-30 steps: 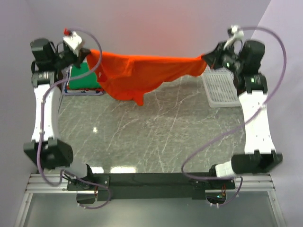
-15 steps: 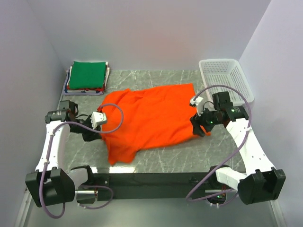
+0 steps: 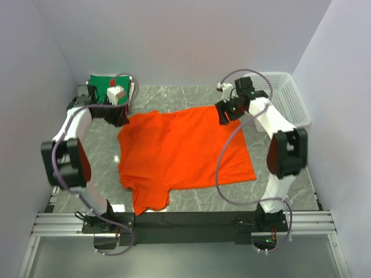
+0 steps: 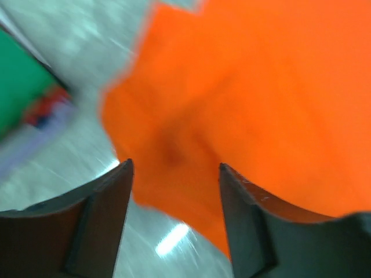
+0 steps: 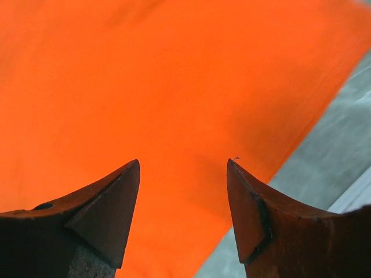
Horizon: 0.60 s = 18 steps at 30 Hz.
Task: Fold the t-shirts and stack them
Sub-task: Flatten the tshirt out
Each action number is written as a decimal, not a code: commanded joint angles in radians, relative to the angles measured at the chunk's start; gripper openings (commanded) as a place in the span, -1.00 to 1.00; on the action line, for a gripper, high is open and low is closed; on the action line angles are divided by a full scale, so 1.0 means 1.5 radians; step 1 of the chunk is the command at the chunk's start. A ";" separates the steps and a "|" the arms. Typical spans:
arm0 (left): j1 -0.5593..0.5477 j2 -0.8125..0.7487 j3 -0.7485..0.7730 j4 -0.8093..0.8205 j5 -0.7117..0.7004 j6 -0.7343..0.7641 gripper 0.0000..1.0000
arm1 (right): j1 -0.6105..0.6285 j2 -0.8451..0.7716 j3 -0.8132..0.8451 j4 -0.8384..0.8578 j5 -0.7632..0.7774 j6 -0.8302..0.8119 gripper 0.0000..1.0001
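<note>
Left gripper (image 4: 174, 168) gapes wide, empty, orange t-shirt (image 4: 261, 98) spread directly beneath it, green t-shirt (image 4: 17, 87) off to its left. Right gripper (image 5: 184, 163) equally wide, empty, orange cloth under both fingers.

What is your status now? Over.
Left gripper open, right gripper open, over far corners. Orange shirt spread flat on table, unfolded. Green stack, basket off to the sides.
</note>
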 commanded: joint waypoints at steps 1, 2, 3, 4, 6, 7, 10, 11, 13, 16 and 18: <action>-0.008 0.081 0.110 0.156 0.002 -0.184 0.36 | 0.000 0.090 0.138 0.102 0.092 0.104 0.36; -0.014 0.119 0.123 0.176 -0.013 -0.195 0.39 | -0.001 0.113 0.162 0.109 0.099 0.113 0.36; -0.020 0.135 0.134 0.189 -0.028 -0.202 0.41 | 0.000 0.139 0.190 0.105 0.103 0.124 0.36; -0.033 0.149 0.147 0.199 -0.038 -0.213 0.42 | 0.000 0.191 0.251 0.094 0.113 0.126 0.37; -0.046 0.184 0.162 0.213 -0.075 -0.209 0.46 | -0.001 0.239 0.304 0.073 0.129 0.135 0.42; -0.058 0.197 0.178 0.214 -0.085 -0.207 0.47 | -0.001 0.276 0.341 0.067 0.133 0.132 0.43; -0.071 0.248 0.219 0.193 -0.105 -0.204 0.49 | 0.000 0.325 0.374 0.061 0.154 0.128 0.51; -0.073 0.273 0.227 0.190 -0.112 -0.203 0.49 | -0.001 0.336 0.381 0.055 0.152 0.127 0.53; -0.082 0.293 0.247 0.178 -0.126 -0.200 0.52 | -0.001 0.357 0.389 0.037 0.150 0.128 0.56; -0.097 0.320 0.265 0.149 -0.146 -0.176 0.55 | -0.001 0.371 0.382 0.009 0.127 0.122 0.56; -0.098 0.335 0.268 0.131 -0.144 -0.163 0.54 | -0.001 0.376 0.380 -0.017 0.110 0.121 0.52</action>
